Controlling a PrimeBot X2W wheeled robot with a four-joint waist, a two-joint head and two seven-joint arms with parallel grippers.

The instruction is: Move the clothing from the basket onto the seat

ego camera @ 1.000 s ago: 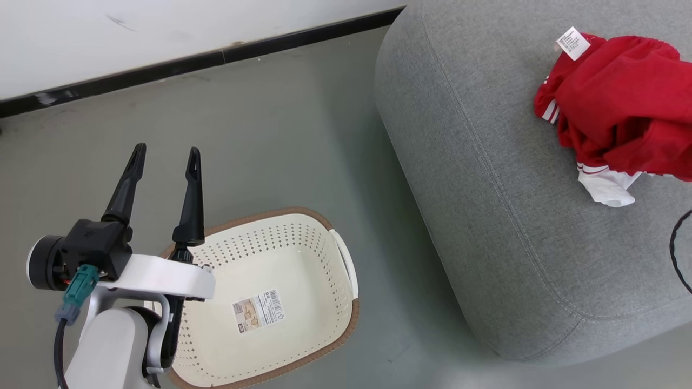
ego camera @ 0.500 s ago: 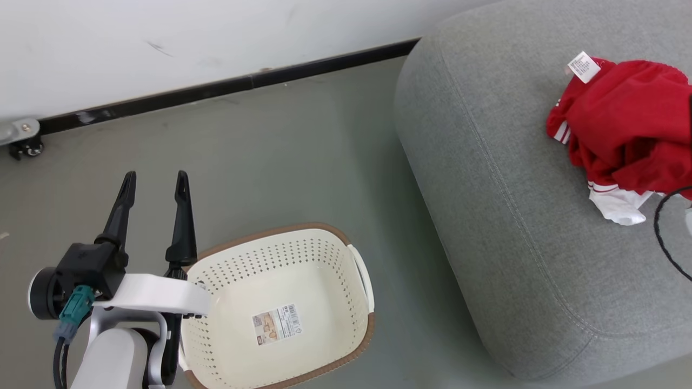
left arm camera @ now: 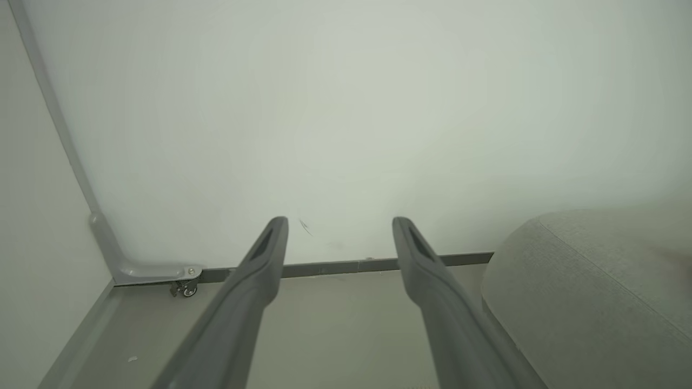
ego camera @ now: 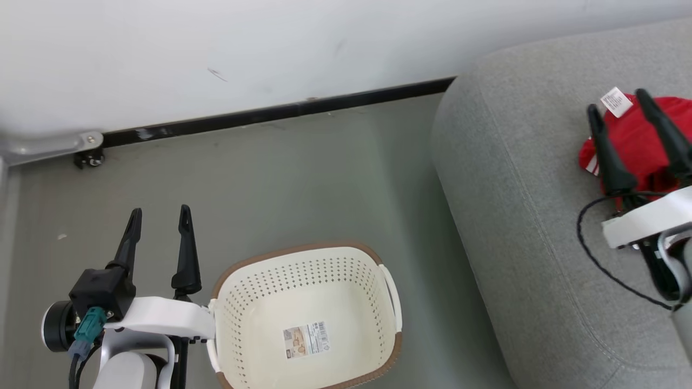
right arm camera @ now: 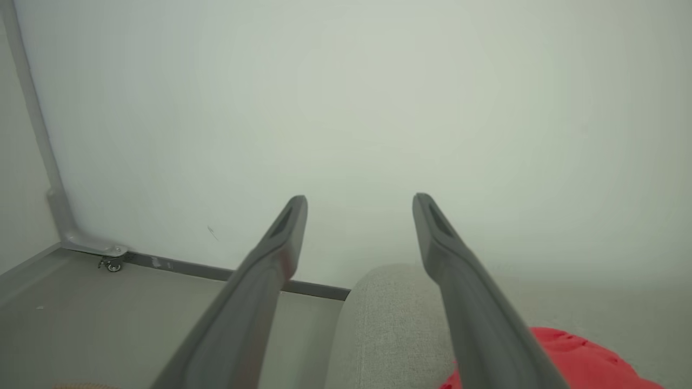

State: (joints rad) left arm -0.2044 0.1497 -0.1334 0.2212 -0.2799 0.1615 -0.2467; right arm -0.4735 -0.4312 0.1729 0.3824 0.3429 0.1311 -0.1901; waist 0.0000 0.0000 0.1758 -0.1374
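Observation:
The red clothing (ego camera: 643, 146) lies bunched on the light-grey seat (ego camera: 519, 205) at the right, its white tag and striped trim showing; a red edge of the clothing (right arm camera: 573, 359) also shows in the right wrist view. On the floor stands the cream basket (ego camera: 303, 270) with a brown rim, holding nothing but its paper label. My left gripper (ego camera: 160, 217) is open, just left of the basket. My right gripper (ego camera: 618, 100) is open above the seat, its fingers in front of the clothing with nothing between them.
A white wall with a black baseboard (ego camera: 270, 114) runs behind the grey floor. A grey metal frame with a small caster (ego camera: 86, 156) stands at the far left. A black cable (ego camera: 605, 265) loops from my right wrist over the seat.
The head camera has tilted up and turned, shifting the scene. My right gripper has come into view over the seat. The left gripper stays open beside the basket.

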